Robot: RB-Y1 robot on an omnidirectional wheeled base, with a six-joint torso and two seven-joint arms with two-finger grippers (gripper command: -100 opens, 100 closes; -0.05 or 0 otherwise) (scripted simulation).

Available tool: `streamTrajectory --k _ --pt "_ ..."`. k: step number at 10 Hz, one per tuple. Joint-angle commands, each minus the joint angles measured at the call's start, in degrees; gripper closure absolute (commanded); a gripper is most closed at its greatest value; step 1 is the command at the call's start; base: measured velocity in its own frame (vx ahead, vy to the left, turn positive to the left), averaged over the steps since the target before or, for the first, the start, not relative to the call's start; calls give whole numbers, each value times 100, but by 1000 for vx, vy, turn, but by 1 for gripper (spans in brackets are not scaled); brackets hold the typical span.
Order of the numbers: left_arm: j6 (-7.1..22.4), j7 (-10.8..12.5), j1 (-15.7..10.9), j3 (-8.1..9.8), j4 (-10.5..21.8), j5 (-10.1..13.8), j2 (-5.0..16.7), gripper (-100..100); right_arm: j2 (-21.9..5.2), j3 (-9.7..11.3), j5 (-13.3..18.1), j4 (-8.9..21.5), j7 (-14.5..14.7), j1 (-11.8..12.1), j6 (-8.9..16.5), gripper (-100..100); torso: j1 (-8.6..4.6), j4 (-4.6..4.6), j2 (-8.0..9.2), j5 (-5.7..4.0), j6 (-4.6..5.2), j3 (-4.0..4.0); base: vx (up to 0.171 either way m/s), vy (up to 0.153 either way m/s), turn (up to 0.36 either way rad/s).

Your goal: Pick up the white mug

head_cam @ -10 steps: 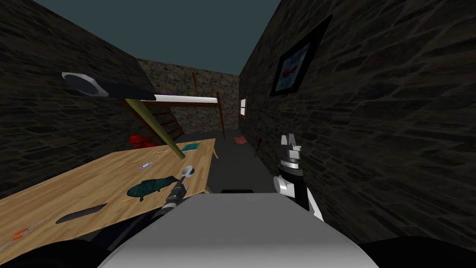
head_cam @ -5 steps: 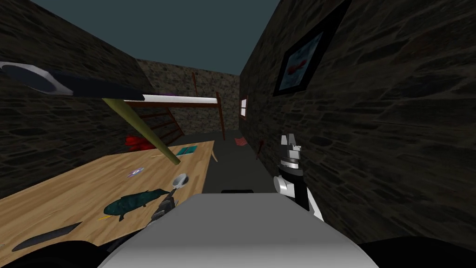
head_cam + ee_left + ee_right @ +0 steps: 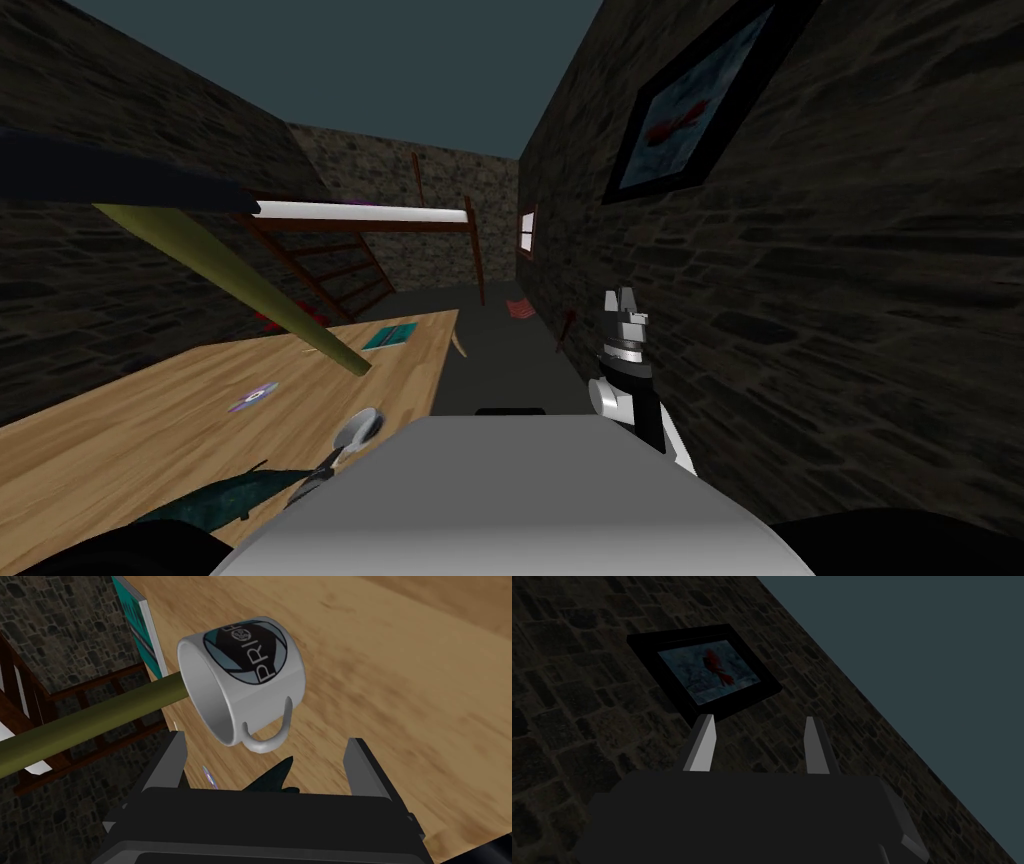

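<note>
White mug (image 3: 250,691) (handle nearest) before spread hand (image 3: 266,739)

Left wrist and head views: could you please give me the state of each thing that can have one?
Mug: on the table, not gripped, handle toward the left gripper.
Left gripper: open, empty.
Right gripper: open, empty.
Book: closed, lying flat on the table.
Disc: lying flat on the table.
</note>
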Motion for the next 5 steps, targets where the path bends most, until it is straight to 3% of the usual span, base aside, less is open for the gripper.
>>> streamTrajectory --k 1,3,4,5 --pt "139 29 204 72 173 39 77 -100 0 0 0 0 0 0 0 0 0 0 0 0 0 0 240 29 53" --pt "226 59 289 95 322 57 137 -100 0 0 0 0 0 0 0 0 12 1 4 3 1 3 222 34 20" --pt "195 41 264 102 242 46 98 -100 0 0 0 0 0 0 0 0 16 2 8 4 2 5 94 21 0" --pt "230 33 263 111 245 46 96 0 0 0 0 0 0 -2 0 0 10 9 44 3 1 24 18 4 -2"
